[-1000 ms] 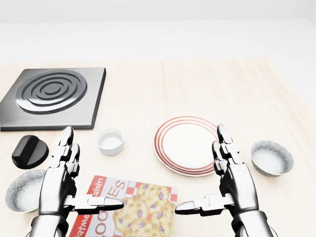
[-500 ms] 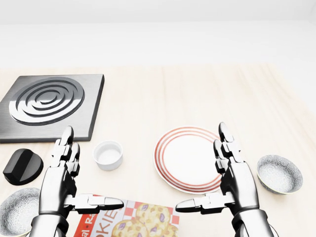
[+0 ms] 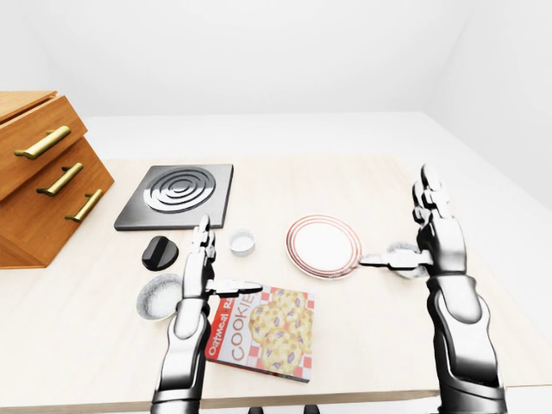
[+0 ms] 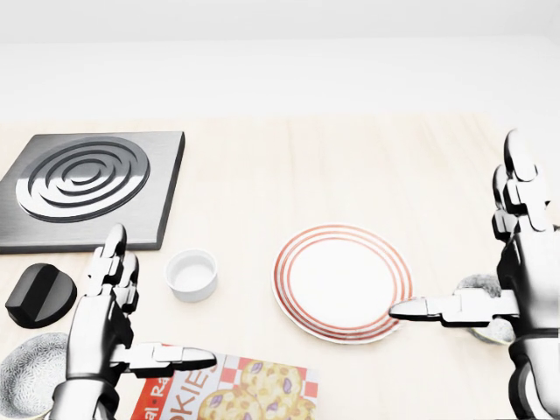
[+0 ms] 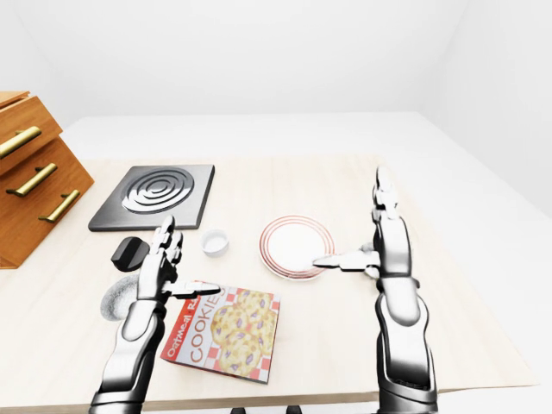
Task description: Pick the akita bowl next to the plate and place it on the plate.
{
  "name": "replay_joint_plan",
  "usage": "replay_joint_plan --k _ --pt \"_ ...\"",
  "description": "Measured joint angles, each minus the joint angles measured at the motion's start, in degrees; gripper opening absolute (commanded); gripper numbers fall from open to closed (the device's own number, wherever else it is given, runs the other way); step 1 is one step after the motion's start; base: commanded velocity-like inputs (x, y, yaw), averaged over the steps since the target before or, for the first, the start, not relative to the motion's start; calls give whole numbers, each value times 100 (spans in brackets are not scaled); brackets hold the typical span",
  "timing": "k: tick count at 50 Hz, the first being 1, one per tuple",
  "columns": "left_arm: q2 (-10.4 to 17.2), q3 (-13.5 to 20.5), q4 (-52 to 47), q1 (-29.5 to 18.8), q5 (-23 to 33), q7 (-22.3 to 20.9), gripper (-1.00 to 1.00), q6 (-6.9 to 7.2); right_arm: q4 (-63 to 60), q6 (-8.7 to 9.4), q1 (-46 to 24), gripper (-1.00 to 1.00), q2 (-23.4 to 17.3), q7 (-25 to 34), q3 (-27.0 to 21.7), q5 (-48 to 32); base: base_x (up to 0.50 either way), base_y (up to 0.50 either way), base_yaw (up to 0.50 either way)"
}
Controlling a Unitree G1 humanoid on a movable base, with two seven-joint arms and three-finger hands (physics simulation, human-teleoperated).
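Fingers (image 4: 521, 179) spread, right hand (image 4: 529, 284) half-covers akita bowl (image 4: 473, 283) in head view; left-eye view shows its rim

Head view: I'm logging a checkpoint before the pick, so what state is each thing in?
Right hand: open, holding nothing.
Left hand: open, holding nothing.
Plate: empty, lying flat.
Right bowl: upright, off the plate, ungripped, partly hidden by the right hand.
Left bowl: upright.
Cup: upright, empty.
Cookie box: closed, lying flat.
Drawers: shut.
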Motion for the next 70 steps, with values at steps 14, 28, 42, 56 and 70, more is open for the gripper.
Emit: replay_joint_plan --k 14,28,42,56,70 --pt "19 51 3 -26 -80 12 100 44 -1885 0 -723 100 -1361 434 -1918 -992 0 0 0" --pt "26 75 19 -37 -121 20 100 48 -2122 0 -745 100 -1829 688 -2697 -1540 0 0 0" --pt "33 97 23 -49 -159 26 100 67 -1961 0 -477 100 -1962 970 -3215 -1897 0 0 0" --pt "38 114 14 -57 -194 35 100 99 -1498 -639 214 100 -1480 1158 -3605 -2532 0 0 0" --pt "41 119 25 -58 -204 38 100 93 -1120 -1000 623 100 -1045 996 -3625 -3031 0 0 0"
